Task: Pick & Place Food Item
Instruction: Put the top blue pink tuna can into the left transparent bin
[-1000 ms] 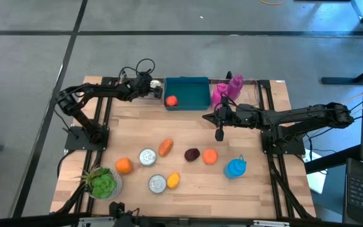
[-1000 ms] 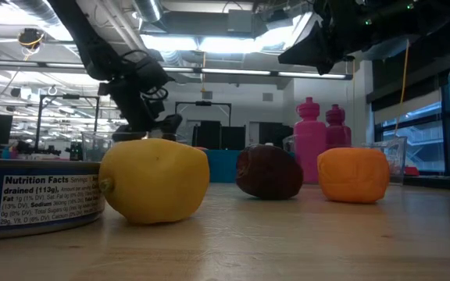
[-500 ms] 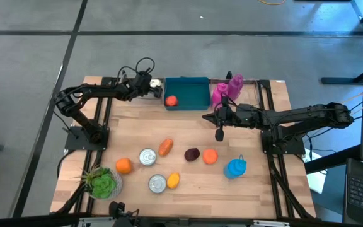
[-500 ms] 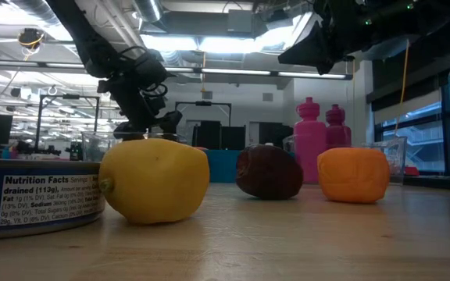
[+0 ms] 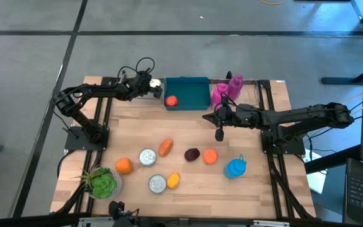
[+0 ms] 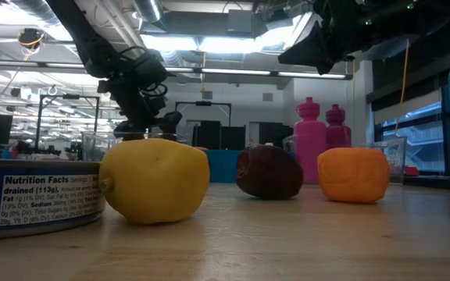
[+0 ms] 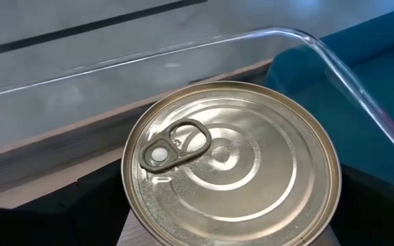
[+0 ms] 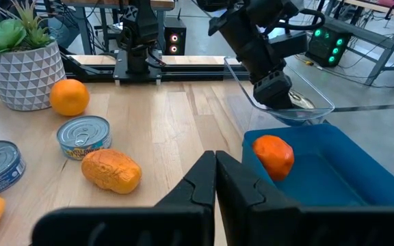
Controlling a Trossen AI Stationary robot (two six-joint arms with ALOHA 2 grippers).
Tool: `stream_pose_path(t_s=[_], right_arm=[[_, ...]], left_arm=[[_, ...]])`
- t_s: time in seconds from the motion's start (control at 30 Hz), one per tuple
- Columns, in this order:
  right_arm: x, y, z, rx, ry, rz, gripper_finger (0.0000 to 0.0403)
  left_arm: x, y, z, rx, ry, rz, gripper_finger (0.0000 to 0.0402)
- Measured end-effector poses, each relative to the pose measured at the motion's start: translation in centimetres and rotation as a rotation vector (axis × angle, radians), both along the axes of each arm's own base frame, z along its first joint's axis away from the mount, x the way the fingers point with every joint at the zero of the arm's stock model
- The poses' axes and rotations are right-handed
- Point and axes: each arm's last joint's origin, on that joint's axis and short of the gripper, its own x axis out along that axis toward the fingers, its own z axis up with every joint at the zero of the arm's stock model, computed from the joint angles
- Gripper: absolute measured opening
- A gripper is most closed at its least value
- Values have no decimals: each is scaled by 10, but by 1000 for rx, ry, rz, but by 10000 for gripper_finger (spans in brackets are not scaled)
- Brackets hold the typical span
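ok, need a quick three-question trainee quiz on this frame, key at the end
1. Multiple choice: what lies in the teal bin? A) a red-orange fruit B) a can C) a lemon
2. True or false: the right end effector is holding a fruit.
3. Count: how many cans stand directly on the wooden table?

Key
1. A.
2. False. It is shut on nothing, between the bin and the row of fruit.
3. Two. A third can sits at the left end effector, by the clear bowl next to the bin.
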Motion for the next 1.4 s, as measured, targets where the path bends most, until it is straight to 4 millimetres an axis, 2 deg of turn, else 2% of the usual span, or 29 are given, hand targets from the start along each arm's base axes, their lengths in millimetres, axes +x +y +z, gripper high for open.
stream_pose_path(t_s=[0.33, 1.07, 1.2, 1.4], right_arm=[[1, 0, -1, 0, 4, 1, 11], [1, 0, -1, 0, 5, 0, 11], [1, 0, -1, 0, 4, 0, 11], [1, 0, -1, 1, 4, 0, 11]], left_arm=[[-4, 2, -2, -54, -47, 26, 400], [-11, 0, -8, -115, 57, -14, 400], [-11, 0, -7, -114, 66, -31, 400], [-6, 6, 6, -81, 39, -34, 400]])
